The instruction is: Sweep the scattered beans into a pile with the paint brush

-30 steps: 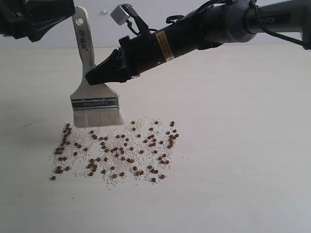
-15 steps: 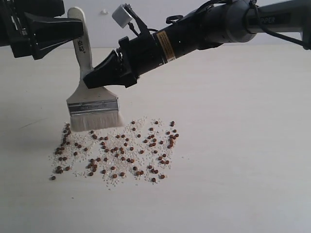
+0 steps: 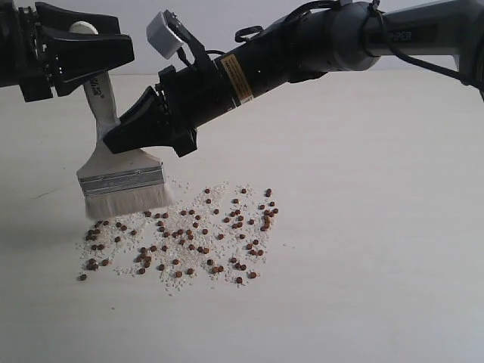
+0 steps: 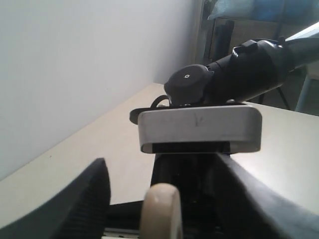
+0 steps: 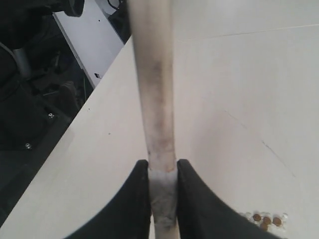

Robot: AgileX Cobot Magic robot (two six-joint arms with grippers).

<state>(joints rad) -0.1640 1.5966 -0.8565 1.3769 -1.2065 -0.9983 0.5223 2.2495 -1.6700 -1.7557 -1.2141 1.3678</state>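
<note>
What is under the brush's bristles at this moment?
The bristles of the brush hang over the left edge, in the exterior view, of the beans and whitish grains on the table. Anything right beneath the tips, and whether they touch, is hidden.

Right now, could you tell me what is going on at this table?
The right gripper is clamped on the paint brush low on its handle, with the bristles down at the edge of the beans. The left gripper stands open around the handle's top end. The beans lie scattered; no pile yet.
</note>
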